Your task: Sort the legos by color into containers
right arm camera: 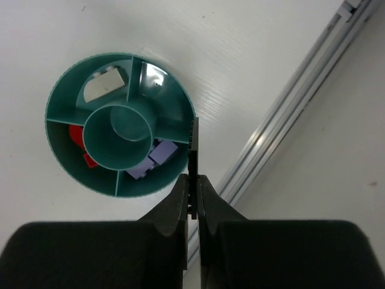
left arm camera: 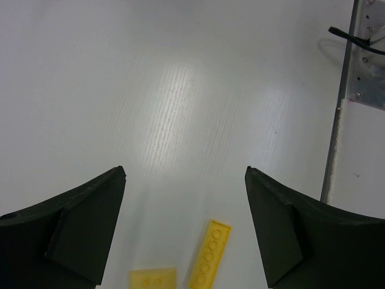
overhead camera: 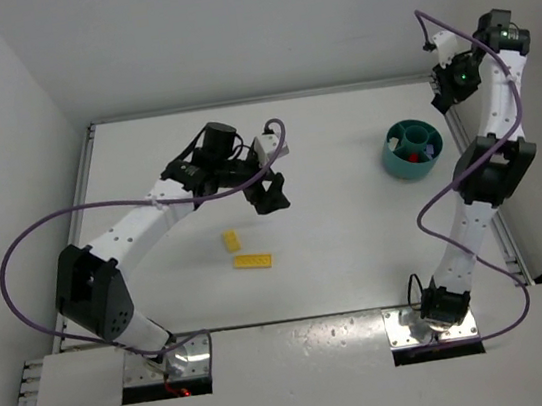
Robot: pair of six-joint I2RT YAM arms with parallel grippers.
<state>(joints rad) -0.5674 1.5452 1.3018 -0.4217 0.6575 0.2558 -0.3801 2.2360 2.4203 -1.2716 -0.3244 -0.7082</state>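
White walls stand around a white table (overhead camera: 359, 251). From the top view, the left arm bends at its elbow and reaches out to the middle of the table. The left gripper (overhead camera: 270, 195) hangs near two yellow legos, a little beyond them. The small yellow brick (overhead camera: 231, 239) and the long yellow plate (overhead camera: 253, 260) lie close together on the table, well apart from the teal bowl (overhead camera: 411, 150) at the far right. The right arm stands tall and folds back down over the bowl.

From the left wrist view, the fingers (left arm camera: 78, 223) are spread wide with nothing between them. Both yellow legos peek in at the bottom edge. They look light, hard and a bit slippery. The long yellow plate is probably best pinched across its narrow sides.

From the right wrist view, the right gripper (right arm camera: 192, 186) is pinched tight on a thin black plate (right arm camera: 192, 150), held on edge by the bowl's rim. Inside the bowl, red legos (right arm camera: 77, 141), lavender legos (right arm camera: 153, 161) and a cream piece (right arm camera: 105, 89) each sit in their own compartment.
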